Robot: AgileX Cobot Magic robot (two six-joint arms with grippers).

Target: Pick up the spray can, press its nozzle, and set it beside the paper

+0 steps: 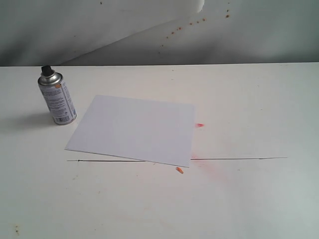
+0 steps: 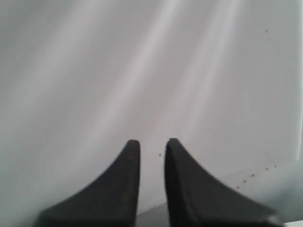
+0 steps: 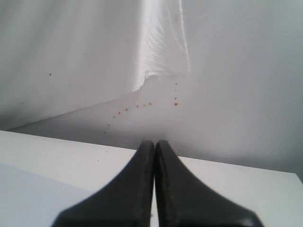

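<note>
The silver spray can (image 1: 57, 98) stands upright on the white table at the far left, its black nozzle (image 1: 47, 70) on top. The white paper (image 1: 134, 128) lies flat in the middle of the table, just right of the can and apart from it. Neither arm shows in the exterior view. My left gripper (image 2: 152, 144) is open by a narrow gap, holds nothing, and faces the white backdrop. The right gripper (image 3: 154, 144) is shut and empty, pointing over the table's far edge, with a corner of the paper (image 3: 28, 198) beside it.
A white backdrop sheet (image 1: 164, 30) with orange specks hangs behind the table. Orange-red paint marks (image 1: 199, 125) and a smear (image 1: 179, 170) lie by the paper's right and front edges. A thin dark line (image 1: 239, 159) runs across the tabletop.
</note>
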